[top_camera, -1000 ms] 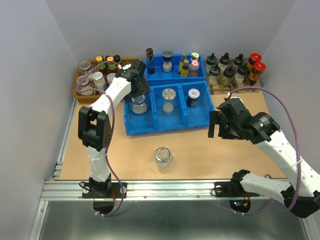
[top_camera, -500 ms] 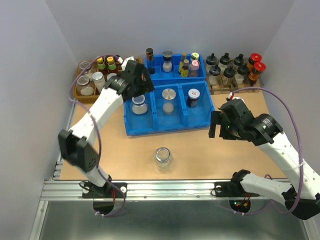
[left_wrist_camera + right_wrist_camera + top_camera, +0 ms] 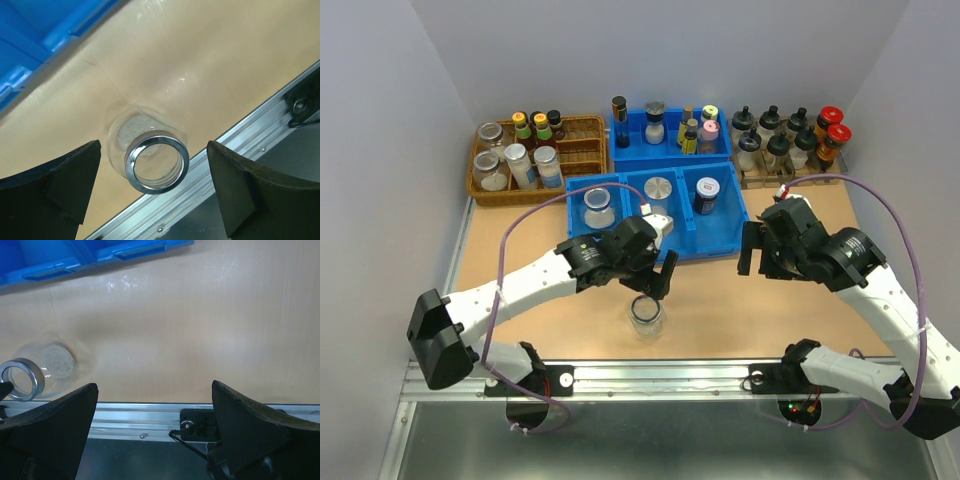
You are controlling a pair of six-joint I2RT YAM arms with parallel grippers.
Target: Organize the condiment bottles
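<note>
While three of the squat jars already sit in the front blue tray on the table, one clear jar stands alone on the bare board near the front edge, well apart from the tray. The step in hand looks like picking it up. In the tray, the other clear jar is in the left compartment, the silver-lidded jar in the middle and the dark jar with the white cap on the right. The left gripper hovers just above the loose jar with its jaws spread wide. Its wrist view shows one of the two fingers on each side of the glass, touching nothing. The right gripper hangs off to the side over bare board, also spread and empty. To do this well, the left arm should probably come straight down, keeping the jar centred between the pads. It should close on the glass body below the shiny metal rim, since a pinch on the rim could slip. The jar is open, with a pale powder at the bottom, so it ought to stay upright during the lift.
</note>
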